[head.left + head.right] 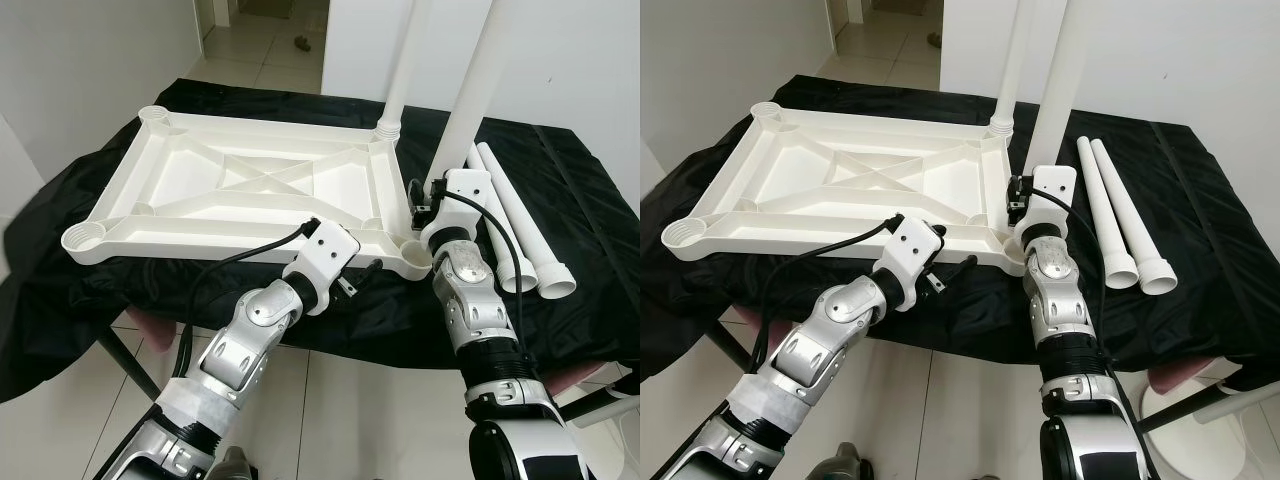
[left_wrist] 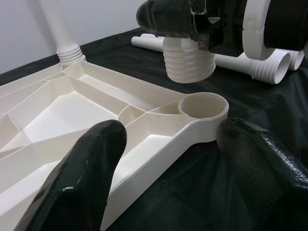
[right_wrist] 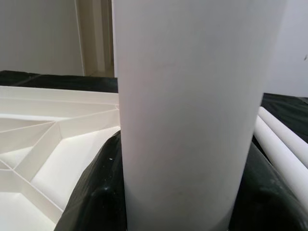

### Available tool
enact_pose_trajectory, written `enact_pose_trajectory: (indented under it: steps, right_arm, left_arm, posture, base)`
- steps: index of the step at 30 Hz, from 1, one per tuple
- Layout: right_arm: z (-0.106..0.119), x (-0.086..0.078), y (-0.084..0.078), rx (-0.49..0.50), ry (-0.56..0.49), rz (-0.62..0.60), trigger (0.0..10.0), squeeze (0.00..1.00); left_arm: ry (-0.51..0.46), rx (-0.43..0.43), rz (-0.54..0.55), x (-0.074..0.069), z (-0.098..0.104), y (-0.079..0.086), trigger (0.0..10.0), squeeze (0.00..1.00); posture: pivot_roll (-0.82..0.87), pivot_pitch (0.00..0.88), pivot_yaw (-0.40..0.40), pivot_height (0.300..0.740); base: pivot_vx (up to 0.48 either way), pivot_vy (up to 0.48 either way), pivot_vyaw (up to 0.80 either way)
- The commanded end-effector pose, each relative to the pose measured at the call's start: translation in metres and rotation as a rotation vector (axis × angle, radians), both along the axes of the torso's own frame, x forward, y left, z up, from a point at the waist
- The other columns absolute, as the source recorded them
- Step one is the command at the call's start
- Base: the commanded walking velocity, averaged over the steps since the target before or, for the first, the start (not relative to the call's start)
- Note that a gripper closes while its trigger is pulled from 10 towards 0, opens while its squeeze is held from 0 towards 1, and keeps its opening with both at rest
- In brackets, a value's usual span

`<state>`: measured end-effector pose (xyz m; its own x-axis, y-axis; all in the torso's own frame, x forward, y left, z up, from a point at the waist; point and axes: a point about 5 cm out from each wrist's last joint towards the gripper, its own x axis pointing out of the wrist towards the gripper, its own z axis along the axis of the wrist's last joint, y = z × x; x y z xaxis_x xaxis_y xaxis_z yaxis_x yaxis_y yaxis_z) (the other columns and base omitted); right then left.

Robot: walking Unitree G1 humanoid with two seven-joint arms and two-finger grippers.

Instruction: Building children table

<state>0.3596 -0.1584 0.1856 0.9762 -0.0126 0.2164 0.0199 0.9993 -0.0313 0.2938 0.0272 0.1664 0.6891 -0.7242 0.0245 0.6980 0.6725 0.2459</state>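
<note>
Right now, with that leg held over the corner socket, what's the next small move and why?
Probably lower the leg straight down into the near corner socket. The right gripper holds it upright, its threaded end hanging just above and slightly off the socket, not yet seated. The left gripper is open beside the tabletop.

Black cloth (image 1: 560, 180): lies beneath both grippers and extends outward from them on every side. Its near edge hangs down below the left gripper (image 2: 166, 144).

Tile floor (image 1: 260, 50): visible ahead of the left gripper, past the far edge of the cloth, and again below the hanging edge.

Small dark object (image 1: 300, 42): rests on the floor, well ahead of the left gripper. Identity cannot be determined.

White wall (image 1: 560, 60): stands ahead of the right gripper (image 1: 1018, 200), behind the cloth.

Dark strut (image 1: 125, 360): slants under the cloth, below and left of the left gripper.

White round base (image 1: 1200, 440): sits on the floor, below and right of the right gripper.
</note>
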Motion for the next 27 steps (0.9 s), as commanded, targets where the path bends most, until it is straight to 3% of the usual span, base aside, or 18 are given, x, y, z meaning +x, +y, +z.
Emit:
enact_pose_trajectory:
  steps: [1,8,16,21,23,27]
  right_arm:
    - [-0.003,-0.002,-0.003,-0.011,-0.001,-0.004,10.0,0.0]
    - [-0.009,-0.004,-0.01,-0.004,-0.016,-0.021,10.0,0.0]
    - [-0.006,-0.005,-0.01,0.009,-0.045,-0.001,10.0,0.0]
    - [-0.019,-0.008,-0.013,0.014,-0.011,-0.009,10.0,0.0]
    - [-0.034,-0.011,-0.014,-0.007,0.031,-0.013,10.0,0.0]
    - [-0.04,-0.012,-0.014,0.006,0.047,-0.013,10.0,0.0]
  left_arm:
    - [-0.01,0.005,-0.022,-0.003,0.0,-0.003,10.0,0.0]
    - [-0.001,0.015,-0.05,-0.005,-0.003,-0.007,10.0,0.0]
    - [0.004,0.103,-0.033,0.001,-0.015,-0.015,10.0,0.0]
    - [0.013,0.118,-0.008,0.004,-0.017,-0.015,10.0,0.0]
    - [0.016,0.115,-0.002,0.004,-0.016,-0.015,10.0,0.0]
    - [0.016,0.104,-0.007,0.002,-0.014,-0.015,10.0,0.0]
  posture:
    - [0.16,0.0,-0.058,0.74]
    - [0.16,0.0,-0.054,0.74]
    - [0.15,0.0,-0.048,0.74]
    - [0.15,0.0,-0.046,0.74]
    - [0.15,0.0,-0.045,0.74]
    - [0.15,0.0,-0.045,0.74]
  base:
    - [0.0,0.0,0.0]
    - [0.0,0.0,0.0]
    - [0.0,0.0,0.0]
    - [0.0,0.0,0.0]
    - [0.0,0.0,0.0]
    - [0.0,0.0,0.0]
